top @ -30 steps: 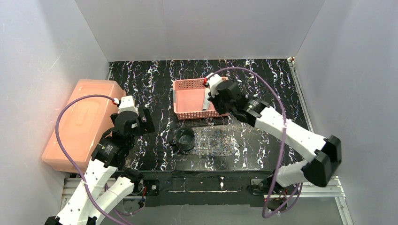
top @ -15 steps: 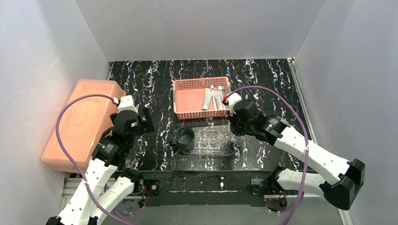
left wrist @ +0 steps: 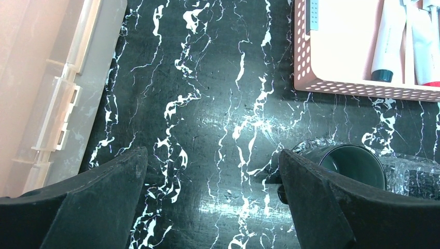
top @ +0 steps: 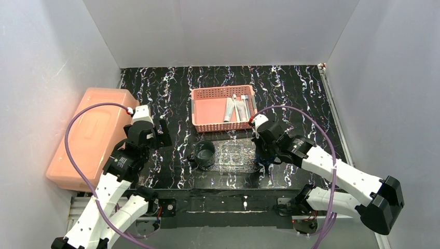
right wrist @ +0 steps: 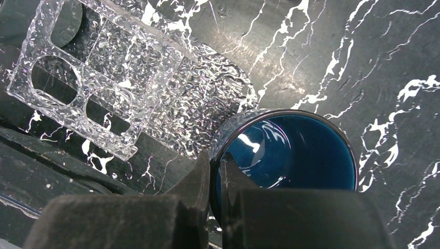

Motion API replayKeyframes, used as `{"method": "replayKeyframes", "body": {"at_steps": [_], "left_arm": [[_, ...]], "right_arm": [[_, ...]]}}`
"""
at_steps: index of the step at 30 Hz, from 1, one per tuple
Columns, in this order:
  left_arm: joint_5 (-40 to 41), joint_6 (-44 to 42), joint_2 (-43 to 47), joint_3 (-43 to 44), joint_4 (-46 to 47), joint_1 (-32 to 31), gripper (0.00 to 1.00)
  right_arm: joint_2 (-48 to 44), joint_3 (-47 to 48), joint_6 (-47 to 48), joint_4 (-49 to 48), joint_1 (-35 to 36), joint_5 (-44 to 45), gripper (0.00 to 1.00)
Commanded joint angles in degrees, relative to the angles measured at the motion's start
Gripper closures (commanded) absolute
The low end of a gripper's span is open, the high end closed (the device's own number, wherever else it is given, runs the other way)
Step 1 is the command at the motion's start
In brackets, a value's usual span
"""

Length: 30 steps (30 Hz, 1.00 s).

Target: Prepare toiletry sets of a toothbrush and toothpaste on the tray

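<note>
The clear speckled tray (top: 233, 155) lies flat near the table's front, also in the right wrist view (right wrist: 129, 78). My right gripper (top: 262, 151) is at the tray's right end, shut on the rim of a blue cup (right wrist: 296, 155), one finger inside and one outside (right wrist: 215, 163). Toothpaste tubes (top: 229, 110) lie in the pink basket (top: 207, 126); they also show in the left wrist view (left wrist: 386, 46). I cannot make out the toothbrush for sure. My left gripper (left wrist: 212, 155) is open and empty over bare table, left of a dark green cup (left wrist: 353, 163).
The dark green cup (top: 204, 153) stands at the tray's left end. The big salmon box (top: 88, 135) lies along the left side, close to the left arm. The pink basket stands behind the tray. White walls close in the table.
My right arm has swung from the pink basket back toward the front and down to the tray's right end, where it now grips the blue cup's rim. The left arm has barely moved.
</note>
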<state>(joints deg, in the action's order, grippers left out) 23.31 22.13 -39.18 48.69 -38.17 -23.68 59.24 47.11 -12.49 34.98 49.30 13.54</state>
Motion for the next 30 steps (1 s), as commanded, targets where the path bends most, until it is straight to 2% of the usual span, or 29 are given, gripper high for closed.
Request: {"method": "replayKeyframes", "body": {"at_steps": [1,12,20,30], "left_arm": [[-0.11,0.02,0.13,0.09,0.38,0.45,0.02],[-0.72,0.11,0.33,0.07,0.54,0.41,0.02],[-0.81,0.05,0.94,0.01,0.51,0.42,0.02],[-0.81,0.02,1.57,-0.09,0.47,0.47,0.02]], "right_arm": [[-0.14,-0.76,-2.53,-7.44,0.77,0.17,0.99],[1.41,-3.29,-4.16,-12.16,3.18,3.47,0.99],[5.83,-2.92,-5.4,-13.64,10.35,13.04,0.99],[7.51,-3.33,-6.18,-15.4,11.77,14.95,0.99]]}}
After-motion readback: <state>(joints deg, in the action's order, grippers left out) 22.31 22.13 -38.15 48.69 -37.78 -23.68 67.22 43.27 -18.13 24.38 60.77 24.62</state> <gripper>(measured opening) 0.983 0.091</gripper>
